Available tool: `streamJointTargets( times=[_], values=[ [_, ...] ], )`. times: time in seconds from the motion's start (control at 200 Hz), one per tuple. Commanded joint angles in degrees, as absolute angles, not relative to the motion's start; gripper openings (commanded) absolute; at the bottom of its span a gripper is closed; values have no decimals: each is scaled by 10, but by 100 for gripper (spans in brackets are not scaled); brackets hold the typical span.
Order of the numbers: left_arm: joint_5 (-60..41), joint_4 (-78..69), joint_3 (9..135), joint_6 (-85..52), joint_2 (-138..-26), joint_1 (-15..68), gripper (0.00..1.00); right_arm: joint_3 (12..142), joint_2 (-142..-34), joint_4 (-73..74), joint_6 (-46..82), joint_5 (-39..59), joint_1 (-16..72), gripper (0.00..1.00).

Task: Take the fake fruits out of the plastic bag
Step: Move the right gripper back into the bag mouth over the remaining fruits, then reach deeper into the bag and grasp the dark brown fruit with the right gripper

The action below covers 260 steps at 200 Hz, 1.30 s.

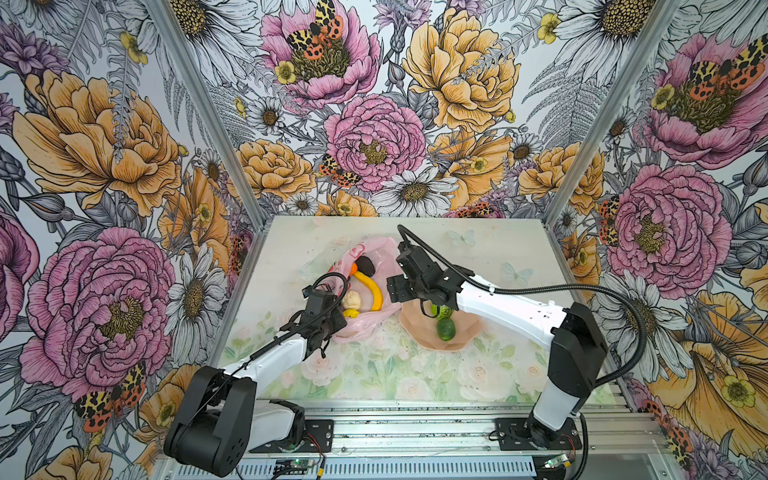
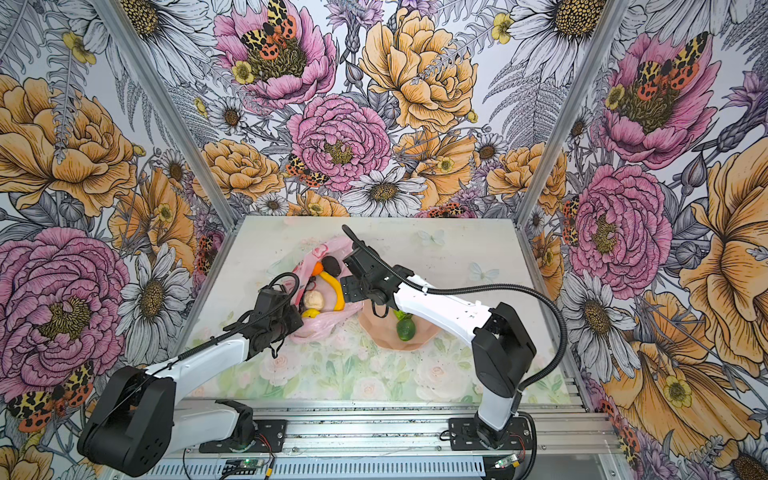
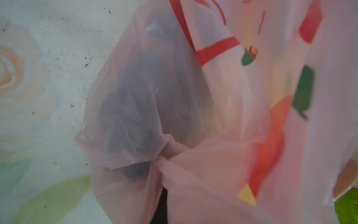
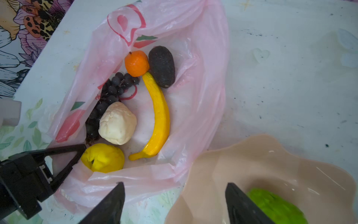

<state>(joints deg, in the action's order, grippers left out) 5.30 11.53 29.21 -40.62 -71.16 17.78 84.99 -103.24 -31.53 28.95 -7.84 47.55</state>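
Pinching crinkly pink plastic bag [image 4: 203, 77] at its rim: left gripper [image 4: 80, 150], clamped. Inside bag: banana [image 4: 160, 120], lemon [image 4: 104, 158], orange [image 4: 136, 63], pebbled avocado [image 4: 161, 66], grape bunch [image 4: 114, 87], knobbly cream piece [image 4: 117, 123]. Beside bag: petal-edged bowl [image 4: 251, 147] holding bumpy limes [image 1: 446, 330]. Over bag's edge: right gripper [image 4: 174, 184], jaws wide, empty.

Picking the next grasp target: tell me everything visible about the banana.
The banana is a curved, glossy yellow toy that looks like plastic and is whole. It lies flat on the thin film inside the open plastic bag. One tip meets the orange, close beside the avocado. The narrow stem end points toward the lemon, with a small gap between them.
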Motion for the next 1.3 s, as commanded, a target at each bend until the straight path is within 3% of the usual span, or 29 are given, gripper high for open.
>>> streamJointTargets(
  times=[0.0, 0.52, 0.696, 0.946, 1.296],
  values=[
    [43, 126, 287, -413, -708, 183, 0, 899, -1086, -271, 274, -46, 480, 81],
    [43, 125, 277, -401, -686, 182, 0, 1157, -1362, -236, 243, -64, 434, 63],
    [42, 119, 267, -402, -678, 181, 0, 1197, -1398, -236, 262, -64, 418, 62],
    [46, 116, 260, -399, -667, 181, 0, 1251, -1444, -237, 253, 13, 410, 63],
    [56, 126, 246, -408, -631, 180, 1, 1332, -1509, -281, 263, 16, 409, 62]
  ],
)
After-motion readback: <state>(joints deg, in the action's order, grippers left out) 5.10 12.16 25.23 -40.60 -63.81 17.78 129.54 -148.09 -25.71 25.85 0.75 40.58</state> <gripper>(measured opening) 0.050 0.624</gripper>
